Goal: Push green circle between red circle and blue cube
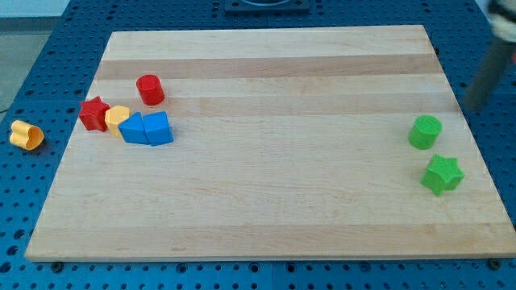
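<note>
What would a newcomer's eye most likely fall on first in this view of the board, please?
Probably the tight cluster at the view's left of the wooden board: red star, yellow block, two blue blocks, with the red circle just above. Next, the green circle and green star, alone at the right. My tip, blurred, hangs above-right of the green circle.

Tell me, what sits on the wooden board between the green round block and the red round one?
Nothing: in the camera view, only bare wooden board separates the green circle from the red circle.
</note>
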`<state>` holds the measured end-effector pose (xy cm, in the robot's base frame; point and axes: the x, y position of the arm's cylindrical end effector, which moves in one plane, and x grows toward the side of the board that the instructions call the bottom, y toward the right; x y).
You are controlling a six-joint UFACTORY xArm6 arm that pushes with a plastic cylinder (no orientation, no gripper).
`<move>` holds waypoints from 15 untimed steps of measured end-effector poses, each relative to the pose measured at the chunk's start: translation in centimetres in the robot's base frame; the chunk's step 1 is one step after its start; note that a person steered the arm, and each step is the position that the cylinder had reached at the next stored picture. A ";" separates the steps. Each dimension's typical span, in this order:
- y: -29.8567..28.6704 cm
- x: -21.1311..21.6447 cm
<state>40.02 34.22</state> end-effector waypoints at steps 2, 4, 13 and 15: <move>-15.4 7.0; -9.5 7.2; -23.8 -5.3; -38.5 -8.3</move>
<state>31.74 -4.27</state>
